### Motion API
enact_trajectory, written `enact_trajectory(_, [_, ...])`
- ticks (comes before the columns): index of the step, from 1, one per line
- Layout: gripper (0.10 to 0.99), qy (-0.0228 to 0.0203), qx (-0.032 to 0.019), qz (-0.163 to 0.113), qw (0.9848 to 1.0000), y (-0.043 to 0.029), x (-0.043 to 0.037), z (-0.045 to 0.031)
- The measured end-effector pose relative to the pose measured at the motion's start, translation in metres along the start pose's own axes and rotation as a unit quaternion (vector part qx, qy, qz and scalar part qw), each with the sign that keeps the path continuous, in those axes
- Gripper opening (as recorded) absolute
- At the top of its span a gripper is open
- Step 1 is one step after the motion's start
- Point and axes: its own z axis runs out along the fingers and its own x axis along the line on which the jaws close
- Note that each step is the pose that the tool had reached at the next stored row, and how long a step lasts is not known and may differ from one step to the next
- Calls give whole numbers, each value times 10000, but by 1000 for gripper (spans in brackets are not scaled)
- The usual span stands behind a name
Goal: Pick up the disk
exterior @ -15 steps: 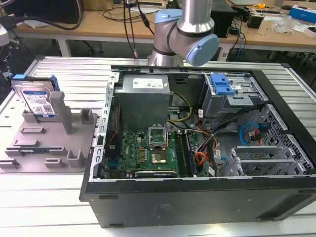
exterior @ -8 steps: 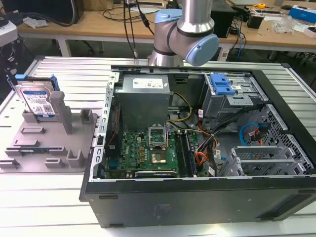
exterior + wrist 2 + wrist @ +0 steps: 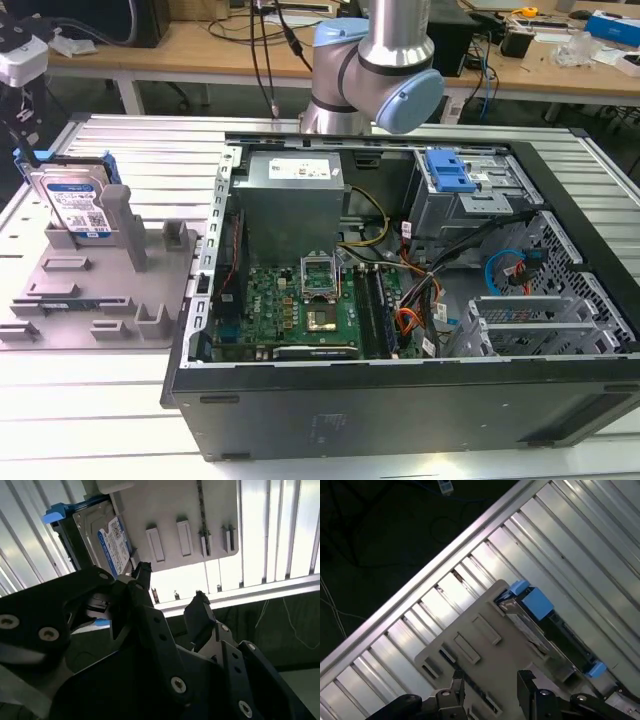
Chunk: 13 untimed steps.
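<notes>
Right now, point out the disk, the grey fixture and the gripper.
disk (image 3: 70, 200), exterior view, on its labelled face.
grey fixture (image 3: 105, 288), exterior view, on its flat base.
gripper (image 3: 171, 582), second wrist view, midway between its fingertips.

No print legible anywhere. Blue-and-white barcode label (image 3: 88, 216) on disk (image 3: 60, 190) face, at corner of grey fixture (image 3: 110, 300): characters too small. Same label in second wrist view: illegible. White sticker (image 3: 303, 168) on power supply (image 3: 290, 210): unreadable.
</notes>
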Motion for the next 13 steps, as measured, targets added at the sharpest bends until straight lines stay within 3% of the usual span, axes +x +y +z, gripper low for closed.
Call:
enact_trajectory(4, [541,16,1,-449,9990,0,0,0])
enact_trajectory(6, [541,24,1,-667,9978,0,0,0])
enact_trajectory(9, [541,37,3,-1049,9945,0,0,0])
enact_trajectory(10, [541,42,4,-1184,9930,0,0,0])
enact_trajectory(13, [541,62,6,-1780,9840,0,0,0])
